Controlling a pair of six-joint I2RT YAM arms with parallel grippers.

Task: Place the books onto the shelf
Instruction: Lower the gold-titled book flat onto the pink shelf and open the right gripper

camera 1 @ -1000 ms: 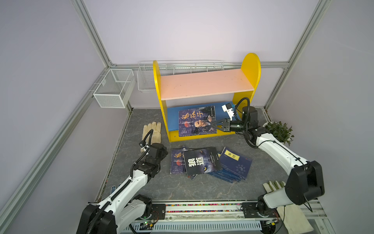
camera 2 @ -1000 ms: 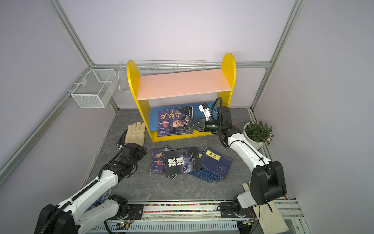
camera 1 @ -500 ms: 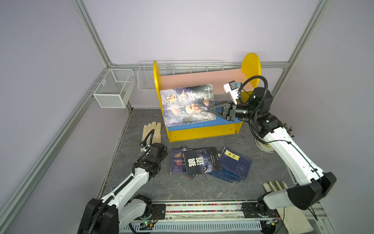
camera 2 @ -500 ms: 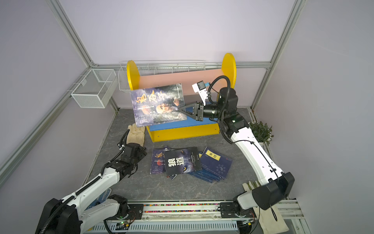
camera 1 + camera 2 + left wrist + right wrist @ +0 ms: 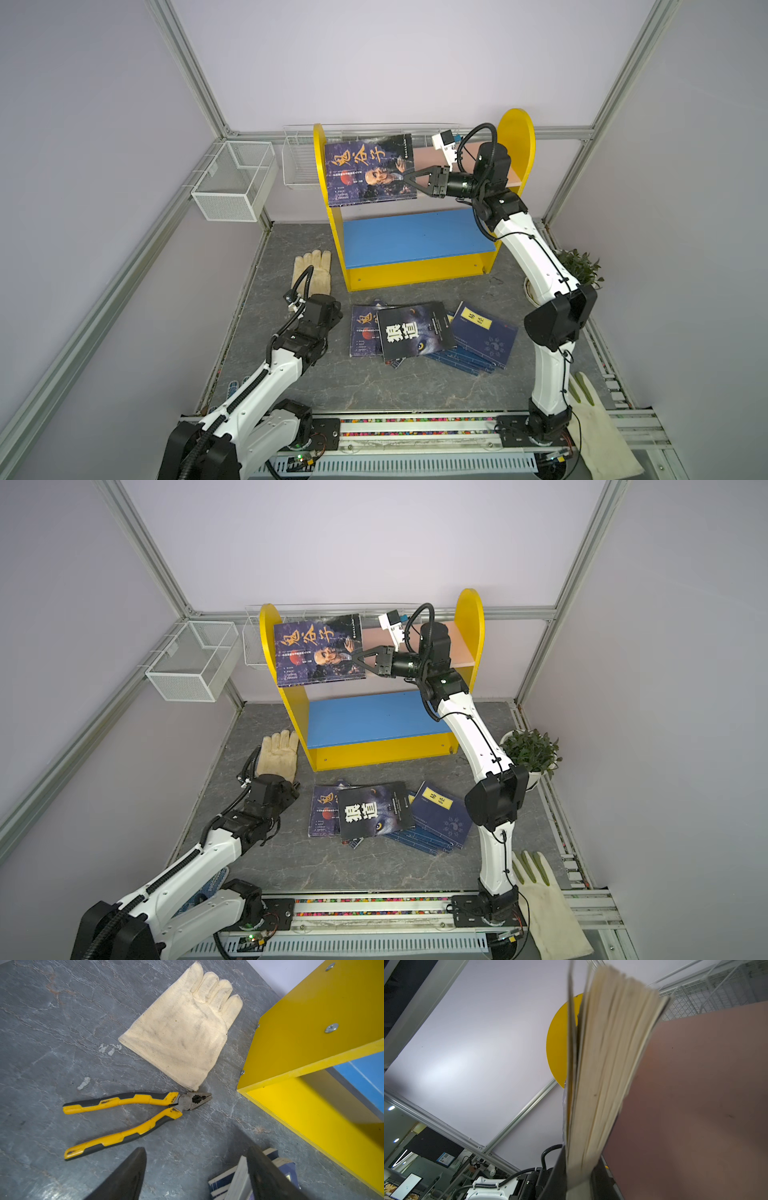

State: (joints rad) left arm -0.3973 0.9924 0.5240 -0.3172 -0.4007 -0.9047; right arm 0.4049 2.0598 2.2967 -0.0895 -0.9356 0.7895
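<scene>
so the right tool is clamped tight on one side edge of a dark paperback with big Chinese characters. The book sticks out sideways from it, cover tilted toward the front, hanging over the left half of the shelf at about the level of the pink upper board. Grabbing it by the edge makes sense to me: the arm sits off to the side and the whole flat face is free to go down on the board. In the right wrist view the paperback's pages run right alongside the pink surface, but I can't tell if it's touching or just above it. The blue lower board is bare, and everything else is a messy overlapping pile of books on the table just in front of the shelf, so I'd say most of the job is left. The left tool has its jaws spread wide with nothing between them, low by the left end of that pile, near a glove and some pliers. My guess is it's lined up for the next book. Risk I see: a one-edge grip on a floppy paperback means it could sag, or catch the yellow side panel on the way down
</scene>
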